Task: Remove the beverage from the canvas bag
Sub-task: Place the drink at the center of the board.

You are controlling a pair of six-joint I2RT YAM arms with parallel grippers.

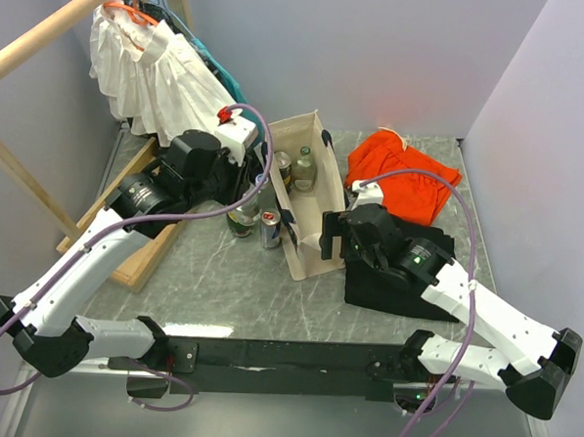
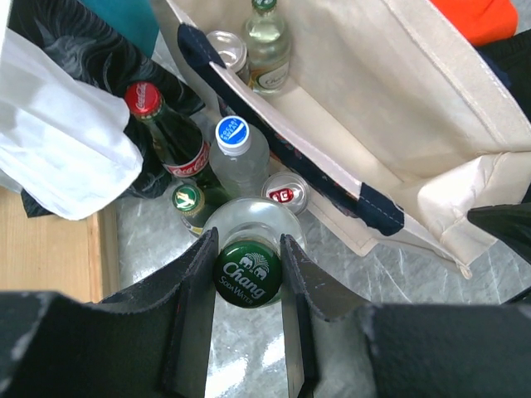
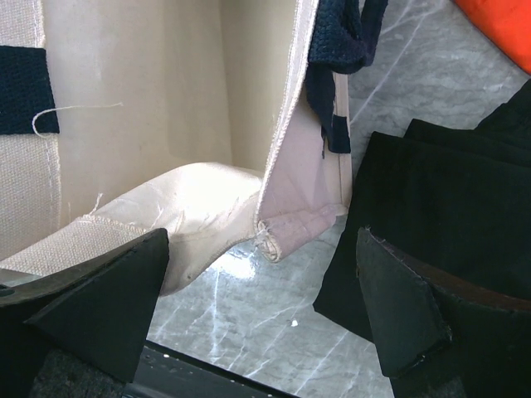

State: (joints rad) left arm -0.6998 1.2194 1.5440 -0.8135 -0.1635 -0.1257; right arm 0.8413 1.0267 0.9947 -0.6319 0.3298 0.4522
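Note:
The beige canvas bag point(image 1: 308, 195) stands open mid-table, its black strap point(image 2: 282, 145) draped over the rim. Inside it I see a clear bottle point(image 2: 267, 50) and a can point(image 2: 226, 48). My left gripper point(image 2: 247, 249) is shut on the neck of a clear soda-water bottle point(image 2: 253, 217) with a green cap, outside the bag at its left side. Around it stand a cola bottle point(image 2: 170, 137), a blue-capped water bottle point(image 2: 236, 153), a small green-capped bottle point(image 2: 189, 199) and a silver-and-blue can point(image 2: 284, 192). My right gripper point(image 3: 257, 307) is open at the bag's near corner point(image 3: 274, 232), holding nothing.
An orange cloth point(image 1: 402, 170) lies at the back right. Black fabric point(image 1: 407, 273) is spread under the right arm. A white garment point(image 1: 153, 74) hangs from a wooden rail point(image 1: 47, 29) at the left, above a wooden base point(image 1: 143, 255).

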